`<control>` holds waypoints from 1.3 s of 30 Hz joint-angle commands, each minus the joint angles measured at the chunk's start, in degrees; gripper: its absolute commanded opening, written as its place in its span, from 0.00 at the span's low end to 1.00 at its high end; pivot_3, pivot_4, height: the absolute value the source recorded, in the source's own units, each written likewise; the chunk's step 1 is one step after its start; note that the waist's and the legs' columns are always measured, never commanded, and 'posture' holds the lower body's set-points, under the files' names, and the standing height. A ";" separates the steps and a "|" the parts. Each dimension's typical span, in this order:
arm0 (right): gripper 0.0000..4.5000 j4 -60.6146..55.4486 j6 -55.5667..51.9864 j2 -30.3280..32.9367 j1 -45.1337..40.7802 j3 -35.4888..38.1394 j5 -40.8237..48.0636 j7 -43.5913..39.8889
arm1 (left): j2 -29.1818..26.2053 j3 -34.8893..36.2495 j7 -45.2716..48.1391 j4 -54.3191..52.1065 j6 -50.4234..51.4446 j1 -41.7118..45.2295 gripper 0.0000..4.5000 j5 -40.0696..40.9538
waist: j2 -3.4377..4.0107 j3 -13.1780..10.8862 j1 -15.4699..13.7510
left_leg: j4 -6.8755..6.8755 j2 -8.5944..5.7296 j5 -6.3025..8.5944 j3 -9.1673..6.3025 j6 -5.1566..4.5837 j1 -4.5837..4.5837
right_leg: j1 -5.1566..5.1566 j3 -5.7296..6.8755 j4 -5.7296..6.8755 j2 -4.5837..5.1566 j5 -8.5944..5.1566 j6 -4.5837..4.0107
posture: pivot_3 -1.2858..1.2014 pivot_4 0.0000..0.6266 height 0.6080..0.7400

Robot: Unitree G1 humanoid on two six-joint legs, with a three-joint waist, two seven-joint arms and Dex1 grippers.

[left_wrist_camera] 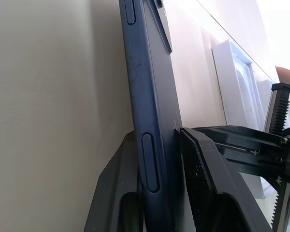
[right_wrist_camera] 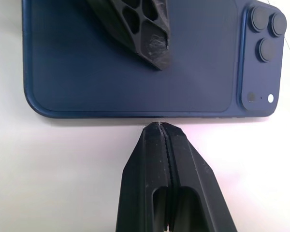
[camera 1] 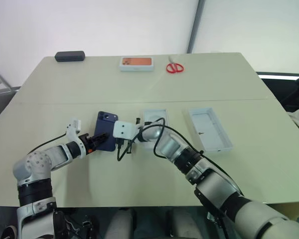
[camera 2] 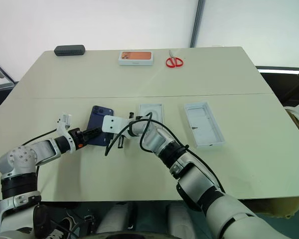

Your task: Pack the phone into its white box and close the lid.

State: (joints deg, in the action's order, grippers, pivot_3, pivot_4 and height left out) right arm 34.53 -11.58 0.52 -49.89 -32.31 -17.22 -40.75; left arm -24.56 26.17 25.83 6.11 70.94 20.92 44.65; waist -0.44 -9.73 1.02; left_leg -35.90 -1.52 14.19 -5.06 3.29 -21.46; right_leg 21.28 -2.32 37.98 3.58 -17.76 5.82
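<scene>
The phone (camera 1: pixel 106 137) lies back-up near the middle of the table (camera 1: pixel 239 89), just beside the white box (camera 2: pixel 152 113); the lid (camera 2: pixel 204 124) rests inside-up further toward the right edge. The phone's long edge is pinched by the left gripper (left_wrist_camera: pixel 171 159), one finger under, one on the back. The right gripper (right_wrist_camera: pixel 159 126), fingers pressed together and empty, is set against the opposite edge, probably as a backstop. No writing is legible.

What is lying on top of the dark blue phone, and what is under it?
One black finger of the left pincer presses on the glossy dark blue phone; the other goes beneath it. Elsewhere, what lies under the phone is covered.
</scene>
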 commanded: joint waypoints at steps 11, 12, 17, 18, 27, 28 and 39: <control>0.00 -4.77 -0.12 0.88 1.25 5.51 3.64 0.24 | 4.27 4.78 -3.10 1.11 3.30 -2.11 0.00 5.21 | -0.04 -0.01 0.06 | 0.00 0.01 0.00 -0.01 0.01 0.01 | -0.01 -0.02 -0.03 0.03 0.00 -0.01 | 0.52 0.24 1.00; 0.00 -6.18 0.05 0.96 1.83 7.08 5.32 -0.35 | 4.80 5.83 -3.61 0.85 3.98 -2.23 0.00 6.17 | -0.05 -0.02 0.09 | 0.00 0.02 0.00 -0.01 0.01 -0.02 | 0.01 -0.01 -0.05 0.04 0.00 -0.01 | 0.52 0.24 1.00; 0.00 -16.64 -7.00 -0.94 4.42 19.00 21.22 -5.58 | 7.43 10.15 -4.05 -2.77 -0.33 -3.31 0.00 9.79 | -0.19 -0.13 0.05 | 0.05 0.05 0.00 -0.02 0.02 -0.50 | 0.20 -0.01 -0.09 0.07 0.01 0.01 | 0.52 0.24 1.00; 0.00 -17.90 -7.89 -0.78 4.49 20.28 22.61 -5.45 | 7.73 10.00 -3.88 -4.03 -2.55 -3.75 0.00 9.37 | -0.20 -0.13 0.03 | 0.03 0.05 -0.02 -0.04 0.04 -0.73 | 0.41 -0.01 -0.07 0.07 0.02 0.00 | 0.52 0.24 1.00; 0.54 -28.29 -11.26 9.08 9.55 19.27 25.75 -11.18 | 9.46 10.54 -6.22 -3.90 -2.85 -1.24 0.00 14.67 | -0.30 -0.20 -0.19 | 0.29 0.09 -0.12 0.02 0.19 -1.19 | 1.03 -0.02 -0.08 0.03 0.05 -0.06 | 0.52 0.24 1.00; 0.65 -29.74 -10.44 11.65 10.87 17.59 25.10 -13.40 | 9.78 10.40 -6.55 -4.30 -2.90 -0.98 0.00 15.18 | -0.32 -0.21 -0.25 | 0.28 0.09 -0.12 0.03 0.19 -1.26 | 1.09 -0.03 -0.09 0.03 0.05 -0.06 | 0.52 0.24 1.00; 0.75 -39.85 -7.93 28.08 18.25 12.49 23.99 -24.29 | 9.86 7.04 -8.46 -4.81 -3.43 0.61 0.00 17.51 | -0.49 -0.32 0.11 | 0.21 0.23 -0.18 0.12 0.28 -1.99 | 1.81 -0.05 -0.14 -0.12 0.06 -0.03 | 0.52 0.24 1.00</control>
State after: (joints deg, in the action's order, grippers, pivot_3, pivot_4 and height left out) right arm -3.35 -21.08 27.56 -32.10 -19.21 7.54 -64.15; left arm -13.88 33.60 16.44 3.64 68.30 20.90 60.53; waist -0.93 -10.05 1.13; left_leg -35.72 -1.30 14.02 -4.94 3.57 -23.45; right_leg 23.07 -2.37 37.85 3.47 -17.70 5.79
